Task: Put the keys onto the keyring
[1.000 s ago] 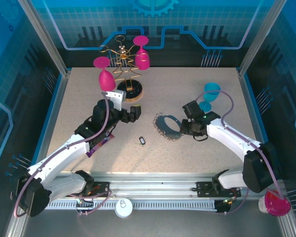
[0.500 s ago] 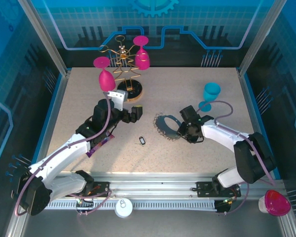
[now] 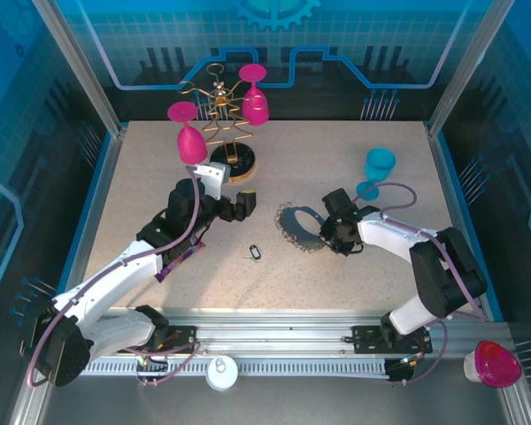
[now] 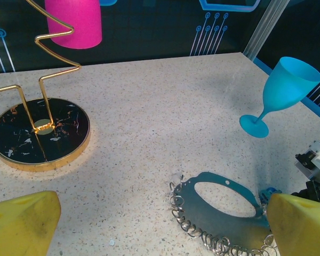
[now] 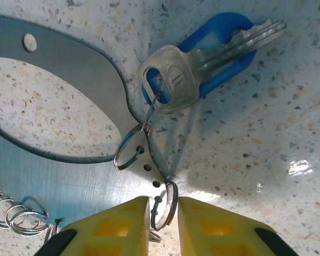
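Note:
The keyring (image 3: 299,227) is a flat grey metal loop edged with several small split rings, lying mid-table. In the right wrist view a silver key with a blue tag behind it hangs on one split ring at the plate's edge (image 5: 90,80). My right gripper (image 5: 164,205) is closing on a neighbouring small split ring, its yellow fingertips (image 5: 122,224) on either side. In the top view it (image 3: 334,234) sits at the keyring's right end. A second key with a dark-rimmed head (image 3: 255,253) lies loose in front. My left gripper (image 4: 160,224) stands open, facing the keyring (image 4: 224,208) from the left.
A gold wire glass rack (image 3: 229,164) with two pink glasses (image 3: 190,142) stands at the back left. A blue goblet (image 3: 378,168) is upright behind the right gripper. A pink cup (image 3: 493,363) sits off the table at front right.
My right gripper slid a little left onto the keyring's end and its jaws narrowed onto a split ring. The right elbow swung in. The left arm stayed still.

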`<state>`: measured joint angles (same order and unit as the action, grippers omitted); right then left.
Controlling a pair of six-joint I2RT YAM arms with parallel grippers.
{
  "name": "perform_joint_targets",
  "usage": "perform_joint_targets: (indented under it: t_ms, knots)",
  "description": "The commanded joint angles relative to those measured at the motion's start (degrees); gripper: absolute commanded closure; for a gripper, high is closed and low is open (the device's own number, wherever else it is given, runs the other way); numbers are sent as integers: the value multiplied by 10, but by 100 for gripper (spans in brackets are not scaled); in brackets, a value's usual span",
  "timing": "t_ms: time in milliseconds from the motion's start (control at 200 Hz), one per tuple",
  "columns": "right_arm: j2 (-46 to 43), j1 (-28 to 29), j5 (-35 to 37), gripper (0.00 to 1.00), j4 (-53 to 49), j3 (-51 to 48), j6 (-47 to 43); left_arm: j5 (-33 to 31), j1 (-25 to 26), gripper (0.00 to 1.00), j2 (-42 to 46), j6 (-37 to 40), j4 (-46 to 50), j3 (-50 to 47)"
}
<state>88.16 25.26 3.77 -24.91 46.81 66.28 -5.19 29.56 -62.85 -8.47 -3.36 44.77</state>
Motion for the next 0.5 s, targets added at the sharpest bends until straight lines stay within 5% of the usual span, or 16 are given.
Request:
perform_joint_targets:
  t_ms: [0,345,495]
  knots:
    - [8,-10,1,81,1,-2,12,12,-3,1,1,14,-23,-12]
    - [13,-14,-2,89,4,-3,12,13,-2,1,1,17,-24,-13]
    - [7,-13,-1,100,1,-3,7,13,-3,1,1,22,-26,-14]
